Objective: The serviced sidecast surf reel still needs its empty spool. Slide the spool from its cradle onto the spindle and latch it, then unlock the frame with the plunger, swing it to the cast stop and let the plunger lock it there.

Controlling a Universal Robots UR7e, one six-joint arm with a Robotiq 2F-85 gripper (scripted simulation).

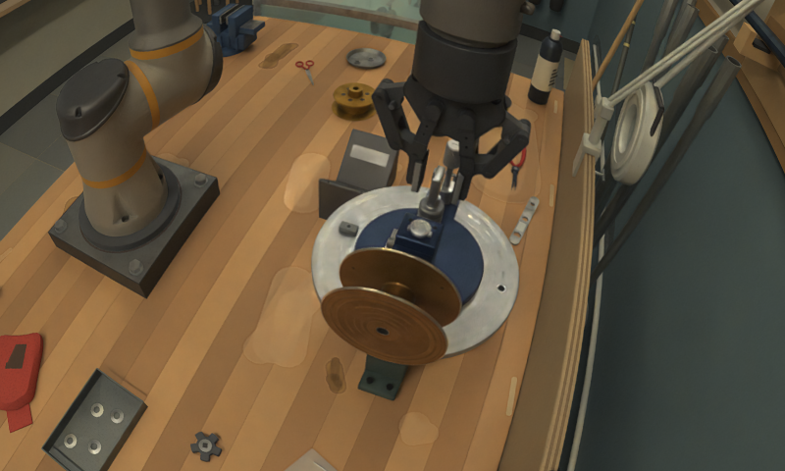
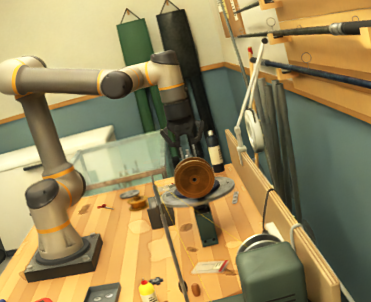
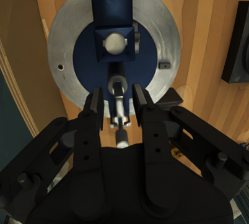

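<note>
The steel plunger [image 3: 119,106] [image 1: 440,184] sticks up from the rear of the blue reel frame [image 1: 423,236] [image 3: 114,41]. My gripper [image 3: 117,97] [image 1: 438,175] [image 2: 186,145] straddles the plunger and is open, holding nothing. The brass spool [image 1: 394,309] [image 2: 194,177] sits on the spindle at the front of the frame, over the round silver base plate [image 1: 414,268] [image 3: 114,52]. A small stop block [image 1: 348,228] [image 3: 164,65] sits on the plate's rim. A small hole [image 1: 501,288] [image 3: 60,67] marks the opposite rim.
A dark empty cradle [image 1: 362,166] stands behind the plate on the bench. A second brass spool [image 1: 353,99], a grey disc [image 1: 366,58], a bottle [image 1: 546,67] and a wrench [image 1: 524,220] lie around. A raised wooden rail [image 1: 572,245] borders the bench's right edge.
</note>
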